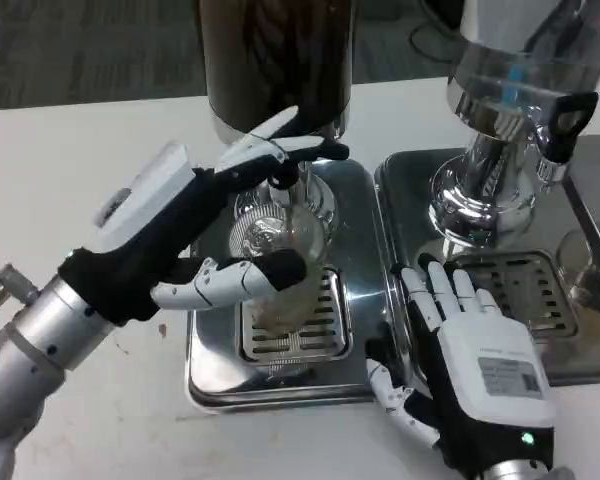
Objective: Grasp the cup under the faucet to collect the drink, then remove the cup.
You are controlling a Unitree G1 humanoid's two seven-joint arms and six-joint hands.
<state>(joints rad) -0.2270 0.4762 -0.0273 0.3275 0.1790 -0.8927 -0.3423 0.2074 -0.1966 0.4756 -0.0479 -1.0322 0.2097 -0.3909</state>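
A clear cup stands on the grate of the left drip tray, right under the faucet of the dark dispenser. My left hand reaches in from the left to the faucet above the cup, with the thumb and the fingers apart. I cannot tell how much liquid is in the cup. My right hand lies flat at the front, fingers stretched out and apart over the edge between the two trays, holding nothing.
A second, chrome dispenser with a black tap stands at the right on its own drip tray. A clear glass sits at that tray's right edge. White table lies at the left.
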